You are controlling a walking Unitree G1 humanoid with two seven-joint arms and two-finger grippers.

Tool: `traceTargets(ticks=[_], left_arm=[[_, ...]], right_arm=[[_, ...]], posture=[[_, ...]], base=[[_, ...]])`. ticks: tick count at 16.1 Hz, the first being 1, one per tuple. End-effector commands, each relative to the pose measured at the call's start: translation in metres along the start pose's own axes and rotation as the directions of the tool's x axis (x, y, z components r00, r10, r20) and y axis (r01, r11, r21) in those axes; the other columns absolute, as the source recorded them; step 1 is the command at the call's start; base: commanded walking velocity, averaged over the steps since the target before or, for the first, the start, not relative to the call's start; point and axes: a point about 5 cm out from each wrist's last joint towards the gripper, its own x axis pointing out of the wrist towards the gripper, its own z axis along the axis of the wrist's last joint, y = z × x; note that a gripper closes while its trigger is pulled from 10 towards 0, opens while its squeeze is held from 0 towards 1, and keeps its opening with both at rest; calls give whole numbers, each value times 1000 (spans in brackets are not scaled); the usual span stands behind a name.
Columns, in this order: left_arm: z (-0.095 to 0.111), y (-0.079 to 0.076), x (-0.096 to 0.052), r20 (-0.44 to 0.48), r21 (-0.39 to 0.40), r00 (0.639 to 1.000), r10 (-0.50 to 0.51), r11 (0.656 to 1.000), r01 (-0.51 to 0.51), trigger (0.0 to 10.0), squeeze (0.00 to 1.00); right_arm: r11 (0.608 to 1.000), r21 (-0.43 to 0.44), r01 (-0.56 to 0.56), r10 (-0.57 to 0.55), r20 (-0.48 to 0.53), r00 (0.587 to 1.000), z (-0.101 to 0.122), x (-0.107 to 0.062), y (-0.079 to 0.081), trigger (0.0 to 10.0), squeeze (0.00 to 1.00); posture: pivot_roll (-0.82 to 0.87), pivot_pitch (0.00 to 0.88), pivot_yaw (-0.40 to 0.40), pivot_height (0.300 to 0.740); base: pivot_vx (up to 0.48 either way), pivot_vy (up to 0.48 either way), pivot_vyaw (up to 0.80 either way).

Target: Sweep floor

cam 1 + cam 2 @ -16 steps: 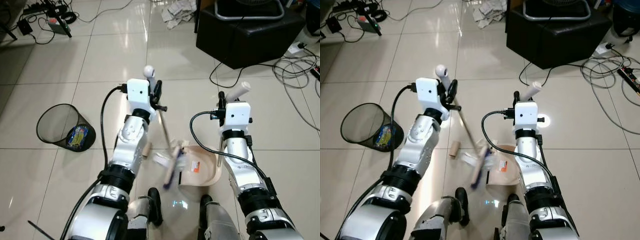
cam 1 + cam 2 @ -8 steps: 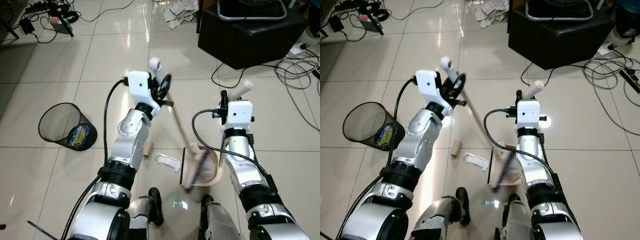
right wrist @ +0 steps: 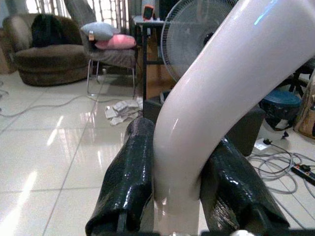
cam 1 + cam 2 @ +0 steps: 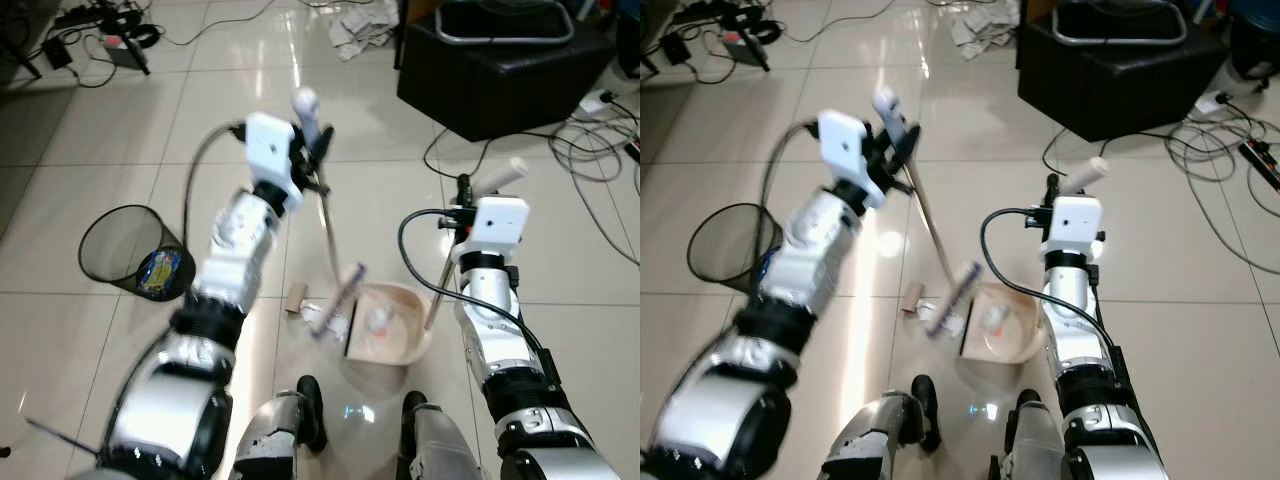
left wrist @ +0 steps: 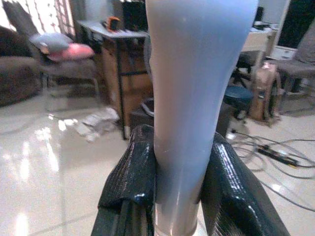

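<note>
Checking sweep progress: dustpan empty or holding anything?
Not empty: dustpan holds a pale scrap of litter; more scraps lie on the floor beside it.
</note>
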Motion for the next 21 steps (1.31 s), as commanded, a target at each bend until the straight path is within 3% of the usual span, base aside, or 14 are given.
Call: traceTargets(ticks=[1,4,8,13,15,17,21], left_arm=[[2,11,0,8,35,999,36,999,-36,10000,0],[2,24,-1,1,67,997,79,995,-79,10000,0],[-5,39,-8,-32,153,990,138,979,-131,10000,0],[-18,46,-20,-74,205,984,160,969,-142,10000,0],[-25,51,-30,-96,206,978,184,965,-162,10000,0],[-41,62,-54,-160,163,960,228,966,-203,10000,0],[-47,74,-85,-191,144,932,308,948,-283,10000,0]], right_arm=[[999,28,15,-15,29,999,6,1,-3,10000,0],[998,49,27,-28,35,999,9,2,-6,10000,0],[989,138,43,-54,74,996,18,4,-10,10000,0],[976,212,59,-84,111,990,31,4,-18,10000,0],[965,257,58,-95,131,987,44,6,-21,10000,0],[950,312,31,-83,153,985,70,15,-20,10000,0],[924,383,-6,-77,200,977,104,23,-20,10000,0]], posture=[[52,179,105,740],[48,157,107,740],[41,139,106,740],[29,123,108,740],[17,114,108,740],[4,100,112,740],[-2,85,101,740]], base=[[0,0,0],[0,0,0],[0,0,0],[0,0,0],[0,0,0],[0,0,0],[0,0,0]])
